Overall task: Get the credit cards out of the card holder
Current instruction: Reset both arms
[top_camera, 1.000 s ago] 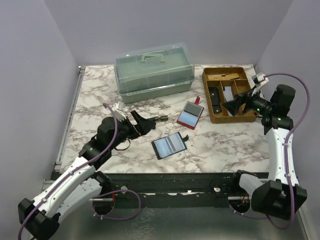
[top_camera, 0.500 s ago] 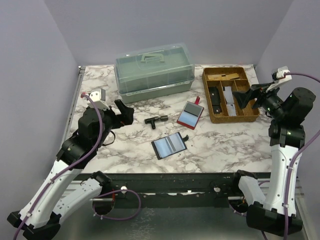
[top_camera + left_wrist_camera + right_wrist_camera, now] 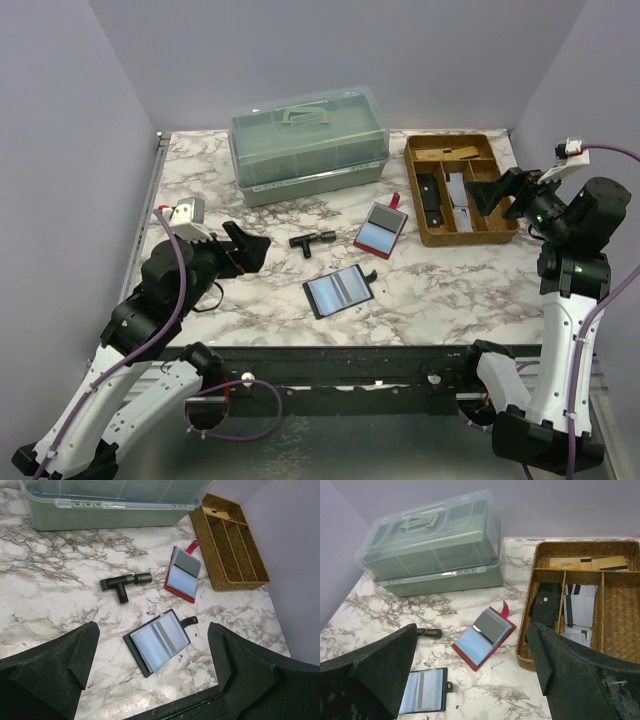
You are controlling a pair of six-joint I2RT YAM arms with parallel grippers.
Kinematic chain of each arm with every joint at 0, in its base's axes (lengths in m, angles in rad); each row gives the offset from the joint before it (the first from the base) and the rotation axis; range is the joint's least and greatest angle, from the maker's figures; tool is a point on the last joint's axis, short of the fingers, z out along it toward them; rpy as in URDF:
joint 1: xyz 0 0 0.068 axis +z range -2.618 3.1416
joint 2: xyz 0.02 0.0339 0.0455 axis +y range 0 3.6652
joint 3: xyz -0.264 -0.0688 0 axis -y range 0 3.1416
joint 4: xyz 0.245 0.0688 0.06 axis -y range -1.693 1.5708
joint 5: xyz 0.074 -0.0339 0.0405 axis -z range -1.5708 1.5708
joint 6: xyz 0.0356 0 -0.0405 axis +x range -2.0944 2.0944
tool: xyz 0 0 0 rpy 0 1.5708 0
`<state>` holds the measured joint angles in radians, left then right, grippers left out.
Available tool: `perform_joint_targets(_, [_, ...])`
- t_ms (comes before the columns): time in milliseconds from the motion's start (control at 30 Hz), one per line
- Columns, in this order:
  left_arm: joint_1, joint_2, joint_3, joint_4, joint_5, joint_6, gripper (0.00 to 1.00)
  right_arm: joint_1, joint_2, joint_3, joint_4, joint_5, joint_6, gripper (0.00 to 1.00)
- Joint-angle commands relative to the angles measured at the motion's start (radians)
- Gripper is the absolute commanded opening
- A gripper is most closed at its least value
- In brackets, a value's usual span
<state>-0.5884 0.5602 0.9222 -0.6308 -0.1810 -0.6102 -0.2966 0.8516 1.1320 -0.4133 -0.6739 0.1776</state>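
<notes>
A black card holder (image 3: pixel 340 291) lies open near the table's front middle, and its pale blue credit cards (image 3: pixel 150 645) show a grey stripe. A red card holder (image 3: pixel 381 228) lies open behind it, a silvery grey card (image 3: pixel 492 625) tilted up from its pale blue pages. My left gripper (image 3: pixel 243 248) hangs open above the table, left of both holders, holding nothing. My right gripper (image 3: pixel 490 195) is open too, raised over the wicker tray's right side. The left wrist view has the black holder (image 3: pixel 159 642) between my open fingers; the right wrist view has the red holder (image 3: pixel 484 638).
A black T-shaped part (image 3: pixel 313 240) lies between my left gripper and the red holder. A green lidded plastic box (image 3: pixel 308 145) stands at the back. The wicker tray (image 3: pixel 470 236) at back right holds black, white and grey cards (image 3: pixel 577 610) in compartments.
My left arm has risen and moved left, away from the T-shaped part, which stays on the table. My right arm has risen and swung right from over the tray.
</notes>
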Motion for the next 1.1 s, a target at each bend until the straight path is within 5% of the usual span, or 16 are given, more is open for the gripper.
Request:
perform_joint_targets(0, [0.004,-0.02,-0.031,-0.004,0.054,-0.03,0.99,-0.004,-0.015,-0.01,-0.015,0.046,0.048,1.0])
perform_joint_targets(1067, [0.004,-0.145,-0.116,0.0,0.069,-0.103,0.99,-0.005,-0.09,-0.087,0.038,-0.011,0.061,1.0])
